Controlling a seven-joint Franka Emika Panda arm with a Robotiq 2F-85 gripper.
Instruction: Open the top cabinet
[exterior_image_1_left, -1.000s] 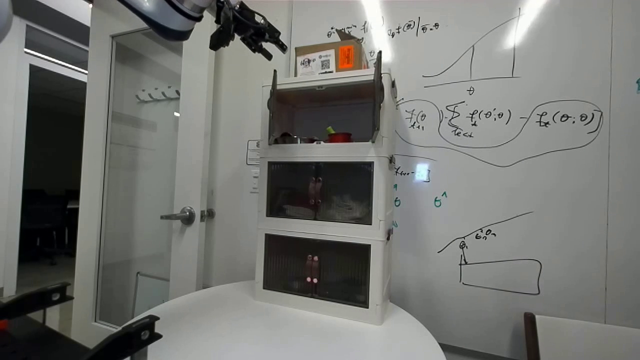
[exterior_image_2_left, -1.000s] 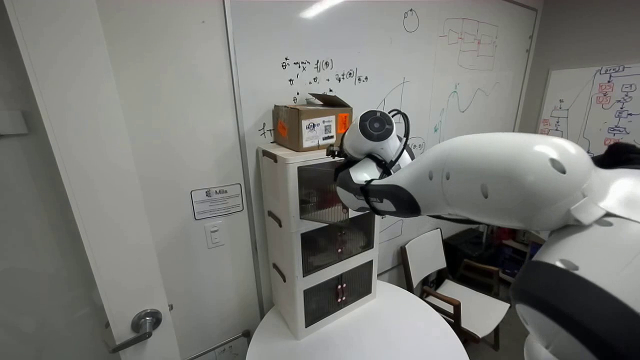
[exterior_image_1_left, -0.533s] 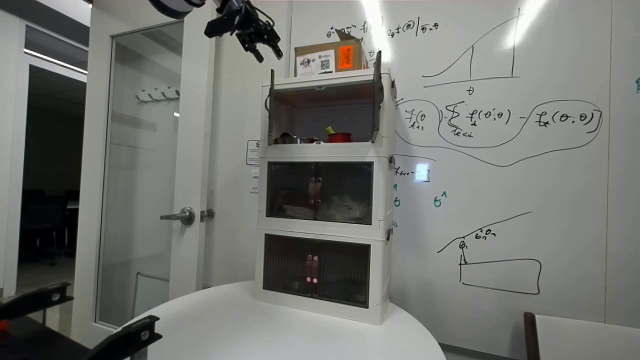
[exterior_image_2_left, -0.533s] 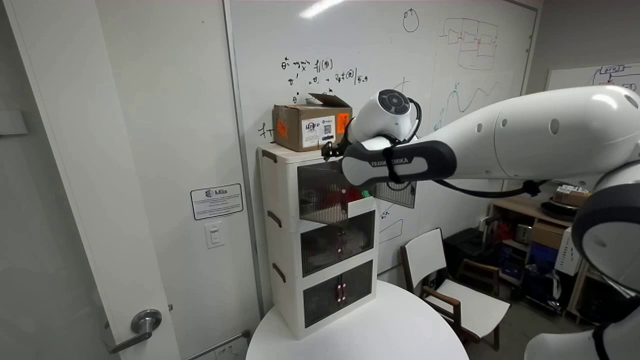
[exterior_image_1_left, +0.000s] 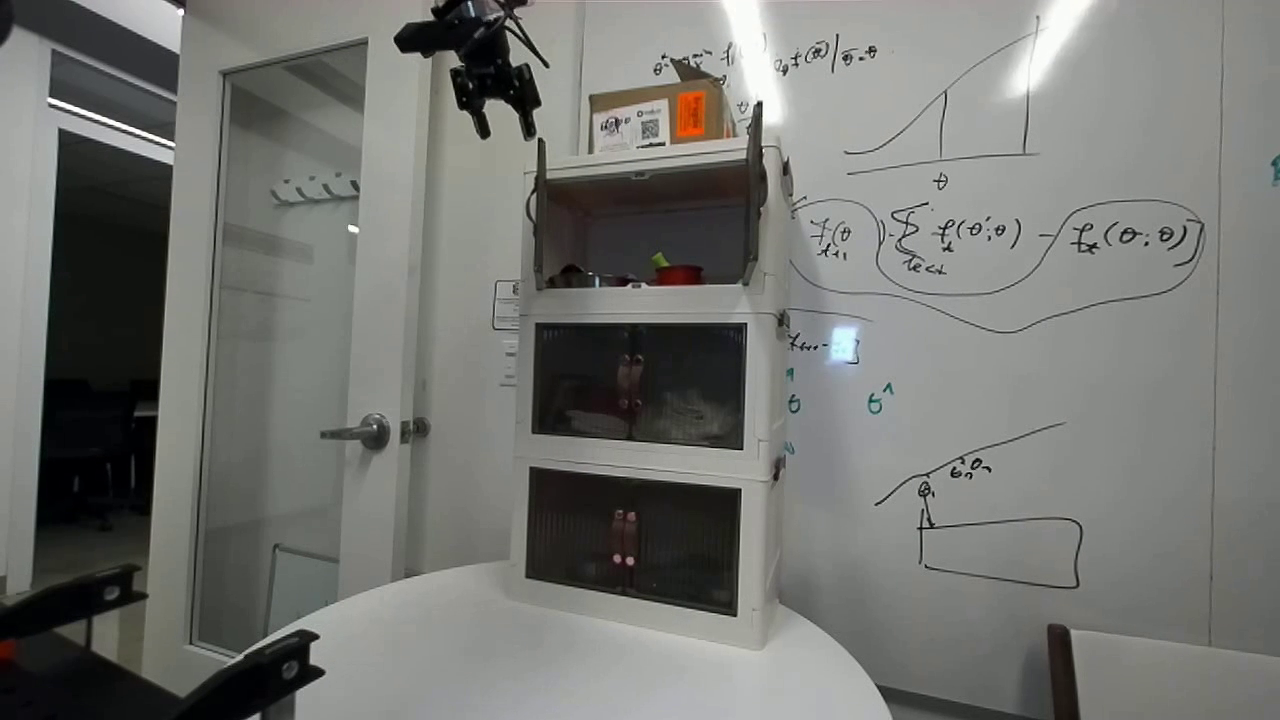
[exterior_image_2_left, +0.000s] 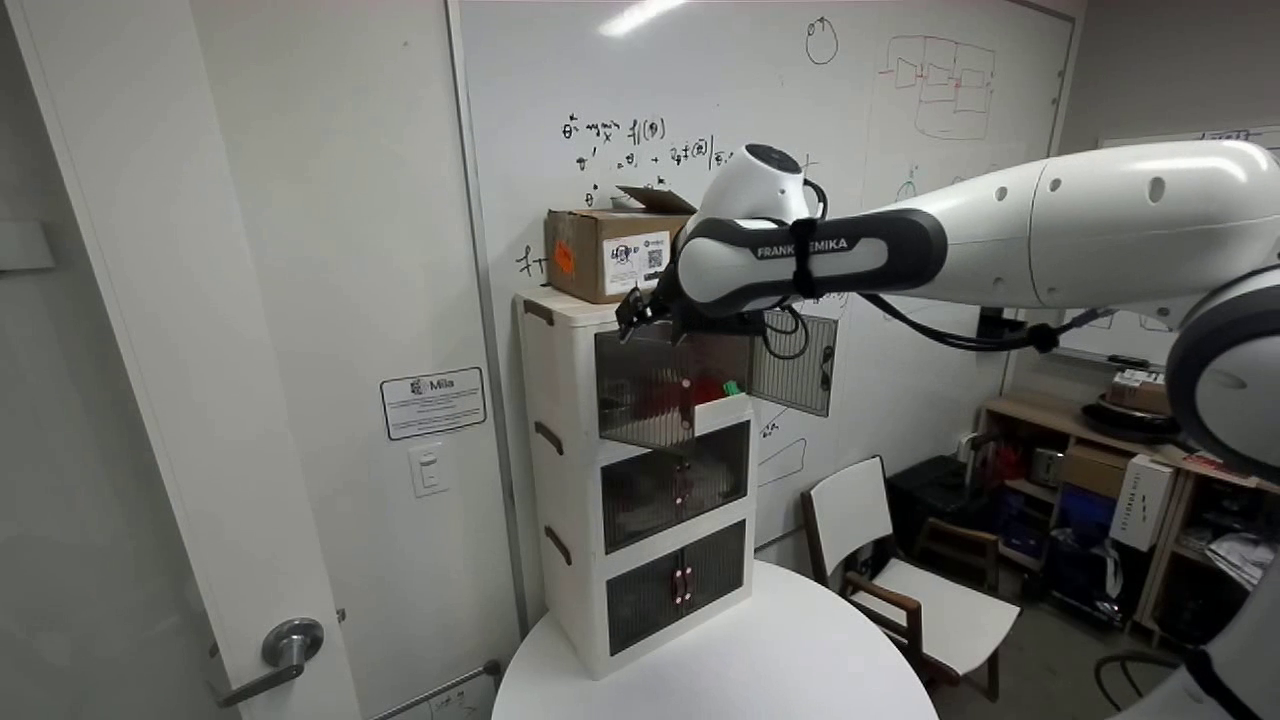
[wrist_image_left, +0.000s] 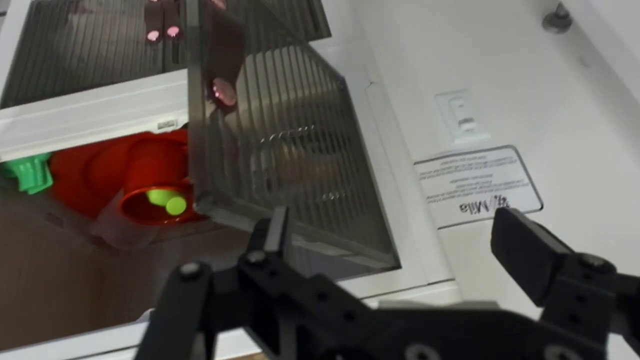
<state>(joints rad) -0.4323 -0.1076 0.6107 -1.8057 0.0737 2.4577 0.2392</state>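
Note:
The top cabinet (exterior_image_1_left: 650, 300) is the uppermost of three stacked white units; its side also shows in an exterior view (exterior_image_2_left: 560, 370). Both its dark ribbed doors stand open: the left door (exterior_image_1_left: 541, 215) and the right door (exterior_image_1_left: 754, 200). Red items (exterior_image_1_left: 680, 275) are inside. My gripper (exterior_image_1_left: 505, 132) is open and empty, pointing down above the left door's top edge, apart from it. In an exterior view the gripper (exterior_image_2_left: 636, 318) is in front of the cabinet's upper edge. In the wrist view the left door (wrist_image_left: 300, 150) lies beyond the open fingers (wrist_image_left: 392, 225).
A cardboard box (exterior_image_1_left: 660, 115) stands on top of the cabinet. Two lower units (exterior_image_1_left: 640, 385) have shut dark doors. The stack stands on a round white table (exterior_image_1_left: 600, 660). A glass door (exterior_image_1_left: 290, 350) is at the left, a whiteboard behind, and a chair (exterior_image_2_left: 930, 610) beside the table.
My gripper has turned from pointing sideways toward the box to pointing down, shifting slightly left and lower. The forearm has risen. The left door has swung slightly further outward.

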